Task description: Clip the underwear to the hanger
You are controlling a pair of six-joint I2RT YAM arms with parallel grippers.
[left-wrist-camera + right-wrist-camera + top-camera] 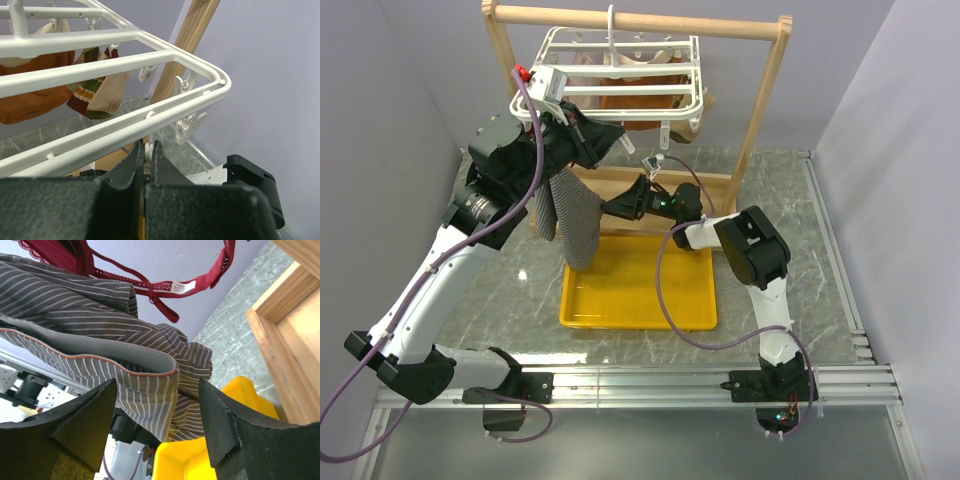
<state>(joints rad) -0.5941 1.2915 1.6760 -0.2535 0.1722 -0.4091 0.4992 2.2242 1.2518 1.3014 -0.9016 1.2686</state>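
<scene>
The grey striped underwear [572,215] hangs in folds under the front left corner of the white grid hanger [630,90], above the yellow tray. Its top edge is hidden behind my left gripper [612,135]. In the left wrist view that gripper [147,150] is shut on a small white clip [148,151] just under the hanger's rim [150,60]. My right gripper [610,208] is open beside the cloth. In the right wrist view its jaws [157,390] stand wide on either side of the underwear's waistband fold [135,385] without pinching it.
The hanger hangs from a wooden frame stand [760,110] with orange-brown garments [650,108] and striped socks [100,95] on it. A dark red underwear [150,282] hangs behind the grey one. The yellow tray [640,315] lies below. More clips [187,125] dangle from the rim.
</scene>
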